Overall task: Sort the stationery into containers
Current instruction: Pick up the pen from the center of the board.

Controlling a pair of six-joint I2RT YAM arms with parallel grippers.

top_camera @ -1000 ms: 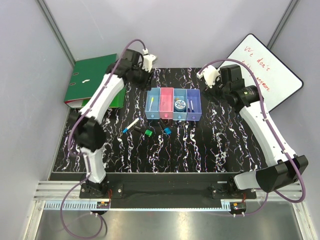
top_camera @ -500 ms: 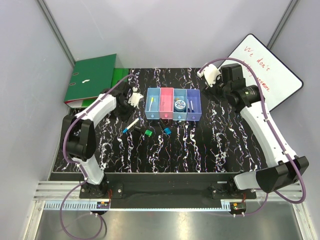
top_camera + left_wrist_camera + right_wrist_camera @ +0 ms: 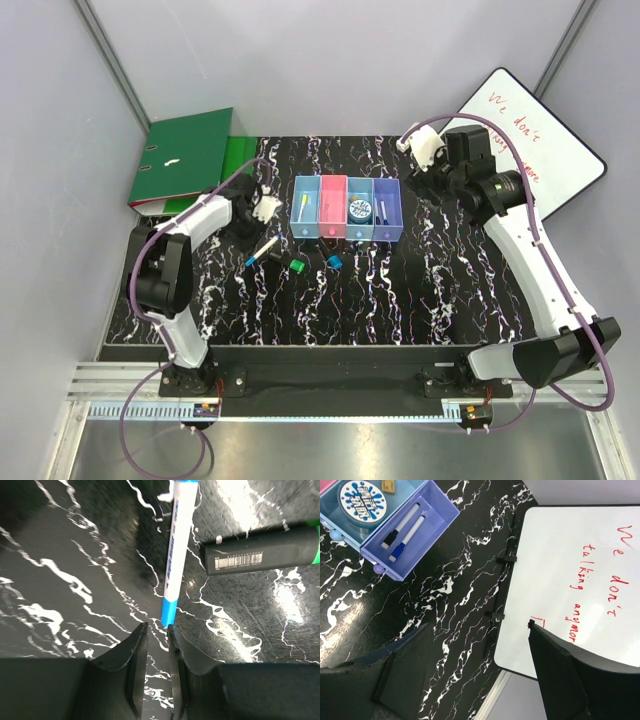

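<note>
binder [image 3: 185,160] far left, near corner hidden by arm. left claw [image 3: 155,627] nearly clenched, thin gap, nothing in it, low over tabletop [image 3: 60,580]. blue-capped marker [image 3: 177,545] lies just ahead, far end cut off. black pen [image 3: 260,555] beside it, green end cropped. green piece [image 3: 297,265] and blue piece [image 3: 334,262] near bins [image 3: 346,237], shapes unclear. purple bin [image 3: 430,545] holds two markers [image 3: 405,527]. right claw [image 3: 479,625] released wide, empty, over whiteboard [image 3: 570,555] edge.

four bins [image 3: 333,204], one tape roll [image 3: 360,209], one whiteboard [image 3: 552,150]
</note>
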